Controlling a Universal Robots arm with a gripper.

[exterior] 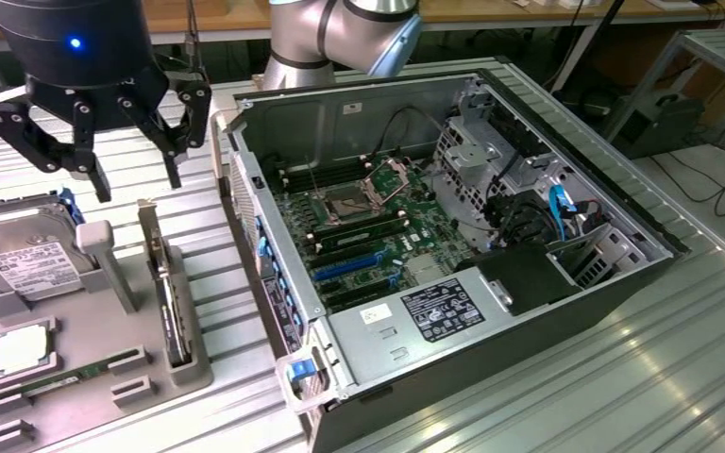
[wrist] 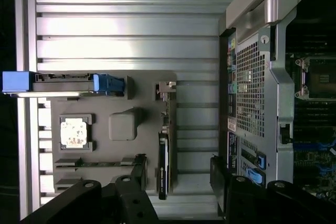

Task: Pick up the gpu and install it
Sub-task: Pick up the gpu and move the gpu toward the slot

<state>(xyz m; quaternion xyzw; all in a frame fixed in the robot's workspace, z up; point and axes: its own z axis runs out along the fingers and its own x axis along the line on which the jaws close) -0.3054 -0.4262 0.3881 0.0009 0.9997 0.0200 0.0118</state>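
Note:
The gpu [exterior: 167,288] stands on its edge in a slot of the grey parts holder [exterior: 92,326], silver bracket end toward the back; its black card edge [wrist: 165,153] shows in the wrist view. My gripper [exterior: 136,172] hangs open well above the holder, over the gpu's bracket end, touching nothing. In the wrist view the gripper [wrist: 178,182] has the gpu's line running between its two dark fingers [wrist: 137,174], far below them. The open computer case [exterior: 463,236] lies to the exterior view's right, motherboard [exterior: 369,231] and blue card slots [exterior: 344,269] exposed.
The holder also carries a silver hard drive [exterior: 23,264], a processor chip [exterior: 23,351] and a green RAM stick [exterior: 73,377]. A grey post [exterior: 109,260] stands beside the gpu. The case's rear wall [wrist: 257,93] rises close to the holder. All rests on a ribbed metal table [exterior: 615,377].

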